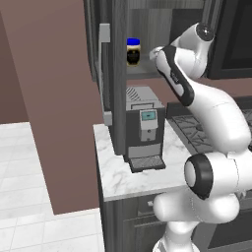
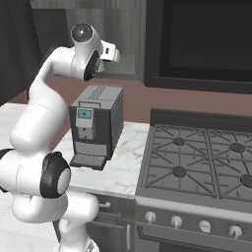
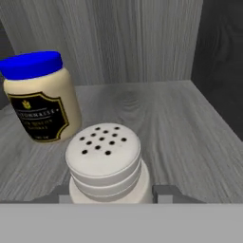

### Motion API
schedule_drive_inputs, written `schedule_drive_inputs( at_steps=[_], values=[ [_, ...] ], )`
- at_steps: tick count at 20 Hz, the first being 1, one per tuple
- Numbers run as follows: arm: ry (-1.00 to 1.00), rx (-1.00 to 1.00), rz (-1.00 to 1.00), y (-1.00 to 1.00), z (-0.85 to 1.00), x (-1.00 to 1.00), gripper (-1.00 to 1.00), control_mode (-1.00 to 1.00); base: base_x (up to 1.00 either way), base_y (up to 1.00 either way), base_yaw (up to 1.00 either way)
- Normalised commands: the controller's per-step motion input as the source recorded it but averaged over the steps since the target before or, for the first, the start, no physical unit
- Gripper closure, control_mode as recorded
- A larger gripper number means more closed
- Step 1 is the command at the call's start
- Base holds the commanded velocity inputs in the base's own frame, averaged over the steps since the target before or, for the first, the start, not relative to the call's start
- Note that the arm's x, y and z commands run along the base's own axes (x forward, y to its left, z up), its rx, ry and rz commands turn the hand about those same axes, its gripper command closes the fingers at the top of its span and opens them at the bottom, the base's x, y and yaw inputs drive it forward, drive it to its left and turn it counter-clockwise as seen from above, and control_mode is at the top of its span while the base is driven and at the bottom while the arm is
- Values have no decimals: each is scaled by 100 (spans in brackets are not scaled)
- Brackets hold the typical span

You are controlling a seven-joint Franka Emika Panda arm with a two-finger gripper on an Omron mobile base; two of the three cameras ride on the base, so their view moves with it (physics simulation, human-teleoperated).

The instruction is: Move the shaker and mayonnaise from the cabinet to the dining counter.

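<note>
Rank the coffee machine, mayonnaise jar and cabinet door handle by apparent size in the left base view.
1. Coffee machine, clearly largest.
2. Cabinet door handle, long but thin.
3. Mayonnaise jar, smallest; it sits farther back, so distance shrinks it.

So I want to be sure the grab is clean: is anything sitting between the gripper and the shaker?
Nothing visible does. In the hand view the shaker sits directly between the gripper fingertips, one on each side of its body. The mayonnaise stands apart, off to one side and farther back on the cabinet shelf.

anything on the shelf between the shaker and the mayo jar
Nothing: in the hand view only bare grey shelf separates the shaker from the mayonnaise.
</note>
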Motion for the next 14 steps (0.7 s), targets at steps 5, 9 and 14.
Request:
schedule_drive_inputs(
  at_steps=[5, 9, 14],
  values=[
    [0, 0, -1, 17, 8, -75, 100, -100, 0, 0, 0],
    [-1, 0, 0, 13, 5, -75, 100, -100, 0, 0, 0],
    [-2, 0, 0, 5, 2, -77, 100, -100, 0, 0, 0]
  ],
)
